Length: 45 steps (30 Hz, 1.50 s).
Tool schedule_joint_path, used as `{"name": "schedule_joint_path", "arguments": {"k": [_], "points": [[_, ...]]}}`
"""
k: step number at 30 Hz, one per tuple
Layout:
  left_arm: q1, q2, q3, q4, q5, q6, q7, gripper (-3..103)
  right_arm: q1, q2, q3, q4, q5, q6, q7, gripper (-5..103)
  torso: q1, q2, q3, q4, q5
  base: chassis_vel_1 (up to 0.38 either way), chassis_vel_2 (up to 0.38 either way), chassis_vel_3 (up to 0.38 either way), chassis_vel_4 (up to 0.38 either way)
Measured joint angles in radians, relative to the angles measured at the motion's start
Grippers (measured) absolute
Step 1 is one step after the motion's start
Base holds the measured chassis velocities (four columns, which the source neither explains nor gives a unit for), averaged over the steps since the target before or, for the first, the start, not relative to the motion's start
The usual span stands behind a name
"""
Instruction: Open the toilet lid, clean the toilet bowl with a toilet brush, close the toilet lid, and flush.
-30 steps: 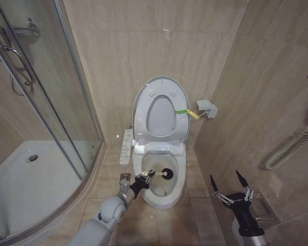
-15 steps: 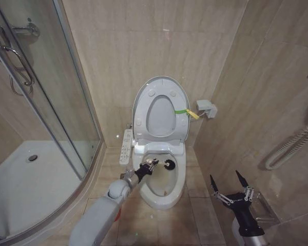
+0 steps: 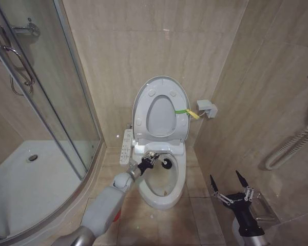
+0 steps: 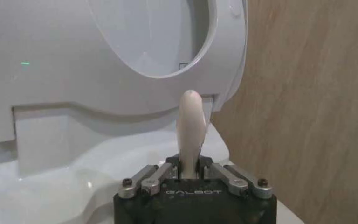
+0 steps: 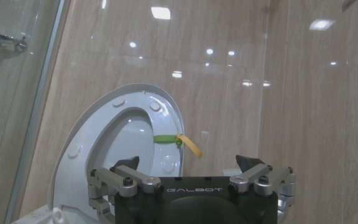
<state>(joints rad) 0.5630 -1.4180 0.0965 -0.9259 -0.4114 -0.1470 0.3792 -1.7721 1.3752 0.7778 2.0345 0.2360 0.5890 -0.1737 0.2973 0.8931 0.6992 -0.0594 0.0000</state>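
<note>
The toilet lid (image 3: 160,87) stands raised against the wall, with the seat ring (image 3: 143,115) up against it. Below lies the toilet bowl (image 3: 164,197), stained yellowish-brown inside. My left gripper (image 3: 149,162) reaches in over the bowl's left rim near the back, shut on the pale handle (image 4: 190,126) of the toilet brush. The brush's dark head (image 3: 167,163) sits inside the bowl at its rear. In the left wrist view, that gripper (image 4: 190,169) points at the raised seat. My right gripper (image 3: 229,190) hangs open and idle at the lower right, beside the bowl.
The glass shower door (image 3: 46,102) and the white shower tray (image 3: 25,179) take up the left. A white control panel (image 3: 126,145) hangs left of the bowl. A green band with a yellow tag (image 3: 187,111) is on the seat ring. A wall box (image 3: 206,108) and a pale hose (image 3: 290,148) are on the right.
My left gripper has carried the brush from the middle of the bowl to its rear, under the hinge. The right arm has not moved.
</note>
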Motion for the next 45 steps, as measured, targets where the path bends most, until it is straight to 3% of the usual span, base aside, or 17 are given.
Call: {"name": "schedule_joint_path", "arguments": {"k": [13, 17, 23, 33, 38, 45], "points": [[-0.047, -0.043, 0.000, 0.064, 0.007, -0.031, 0.023, 18, 0.000, 0.000, 0.000, 0.000, 0.000, 0.000, 0.000, 100, 0.000, 0.000, 0.000, -0.0002, 0.0000, 0.000, 0.000, 0.000, 0.000], [0.009, -0.008, -0.001, -0.050, 0.006, 0.022, 0.000, 18, 0.000, 0.000, 0.000, 0.000, 0.000, 0.000, 0.000, 100, 0.000, 0.000, 0.000, -0.0003, -0.0002, 0.000, 0.000, 0.000, 0.000], [0.135, 0.047, -0.001, -0.281, 0.038, 0.145, -0.081, 18, 0.000, 0.000, 0.000, 0.000, 0.000, 0.000, 0.000, 100, 0.000, 0.000, 0.000, -0.0001, -0.0002, 0.000, 0.000, 0.000, 0.000], [0.263, 0.128, 0.000, -0.437, 0.046, 0.259, -0.189, 18, 0.000, 0.000, 0.000, 0.000, 0.000, 0.000, 0.000, 100, 0.000, 0.000, 0.000, 0.0000, 0.0000, 0.000, 0.000, 0.000, 0.000], [0.317, 0.171, 0.000, -0.504, 0.032, 0.283, -0.222, 18, 0.000, 0.000, 0.000, 0.000, 0.000, 0.000, 0.000, 100, 0.000, 0.000, 0.000, 0.0000, 0.0000, 0.000, 0.000, 0.000, 0.000], [0.327, 0.162, 0.000, -0.456, 0.031, 0.283, -0.231, 18, 0.000, 0.000, 0.000, 0.000, 0.000, 0.000, 0.000, 100, 0.000, 0.000, 0.000, 0.0000, 0.0000, 0.000, 0.000, 0.000, 0.000]]}}
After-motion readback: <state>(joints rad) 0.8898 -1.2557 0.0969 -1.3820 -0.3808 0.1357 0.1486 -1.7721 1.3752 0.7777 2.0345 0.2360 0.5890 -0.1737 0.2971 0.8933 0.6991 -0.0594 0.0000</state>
